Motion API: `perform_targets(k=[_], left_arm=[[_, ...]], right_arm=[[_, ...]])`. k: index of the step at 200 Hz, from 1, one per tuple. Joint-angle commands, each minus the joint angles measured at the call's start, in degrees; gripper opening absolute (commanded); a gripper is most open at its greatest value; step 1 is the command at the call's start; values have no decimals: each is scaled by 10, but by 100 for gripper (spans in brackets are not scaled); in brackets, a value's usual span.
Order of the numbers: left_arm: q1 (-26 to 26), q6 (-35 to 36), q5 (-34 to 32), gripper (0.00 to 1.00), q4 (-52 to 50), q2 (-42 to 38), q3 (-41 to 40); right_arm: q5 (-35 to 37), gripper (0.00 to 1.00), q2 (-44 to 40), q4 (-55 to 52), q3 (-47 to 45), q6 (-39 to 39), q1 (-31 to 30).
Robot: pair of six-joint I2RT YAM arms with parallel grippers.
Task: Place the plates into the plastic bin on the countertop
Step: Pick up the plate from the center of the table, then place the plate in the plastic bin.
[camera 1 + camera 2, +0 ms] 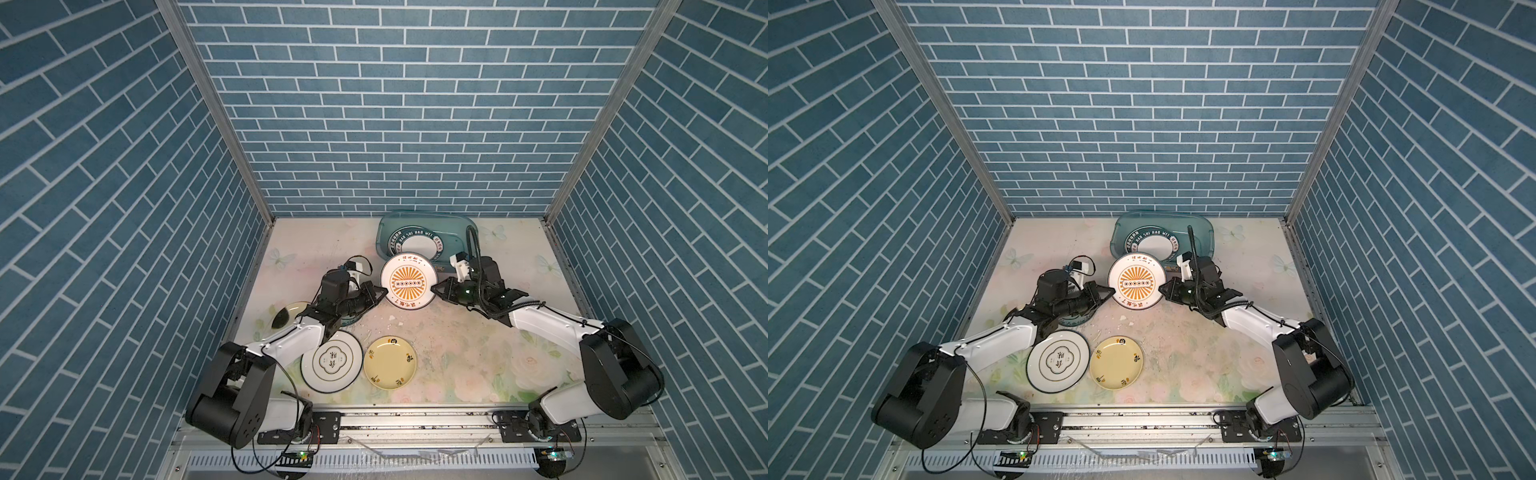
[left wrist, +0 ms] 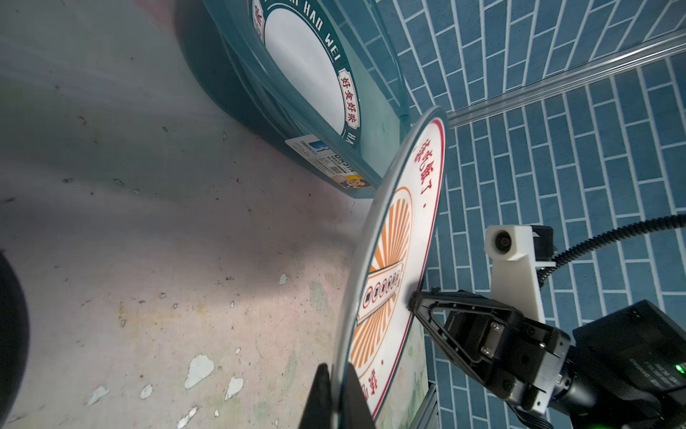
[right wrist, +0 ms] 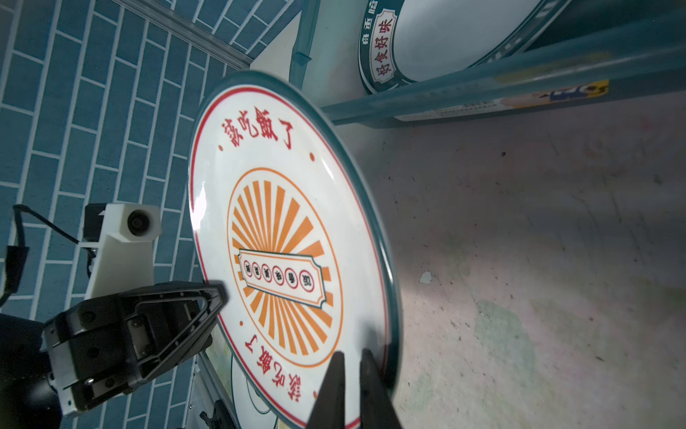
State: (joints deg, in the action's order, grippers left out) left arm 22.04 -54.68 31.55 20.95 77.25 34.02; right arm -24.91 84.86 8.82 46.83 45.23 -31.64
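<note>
We see the orange sunburst plate (image 1: 408, 286) held face up above the desk (image 1: 457, 353) between the two arms, just in front of the plastic bin (image 1: 382, 239). In both top views its far edge overlaps the bin's near rim. The left claw (image 1: 384, 292) is clamped narrow on the plate's left edge. In the left wrist view its two dark fingers (image 2: 321, 397) pinch the rim from either side. The right claw (image 1: 434, 289) is at the opposite edge but does not grip it, both its fingers (image 3: 371, 390) in front of the plate's face with barely a gap between them.

The bin stands at the back of the desk, against the blue brick wall (image 1: 415, 124), with a white label (image 2: 323, 156) on its near long side. Inside it lies one plate already — the white plate with a teal lettered rim (image 1: 417, 246).

Four plates rest on the desk. The white plate with a quatrefoil motif (image 1: 332, 362) and the pale yellow plate (image 1: 390, 362) lie just beside each other near the front. The cream plate with a black blotch (image 1: 286, 316) and a teal-patterned plate (image 1: 349, 321) are both partly hidden by the left arm (image 1: 291, 338).
</note>
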Motion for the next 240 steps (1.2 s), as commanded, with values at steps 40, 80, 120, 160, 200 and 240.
perform_targets(k=[40,80,120,160,200,240], left_arm=[[0,-16,33,0,62,8,27],[-3,15,22,0,16,-10,46],[-3,10,20,0,24,-8,50],[-3,-11,30,0,52,9,41],[-3,12,-2,0,20,-15,39],[-2,-8,17,0,52,6,37]], right_arm=[[-6,18,-18,-25,12,-13,25],[55,20,-60,-145,30,-76,44],[35,20,-59,-142,34,-82,45],[-30,24,-59,-35,-2,-18,59],[-34,33,-78,-10,-22,0,68],[-67,34,-67,67,-38,36,69]])
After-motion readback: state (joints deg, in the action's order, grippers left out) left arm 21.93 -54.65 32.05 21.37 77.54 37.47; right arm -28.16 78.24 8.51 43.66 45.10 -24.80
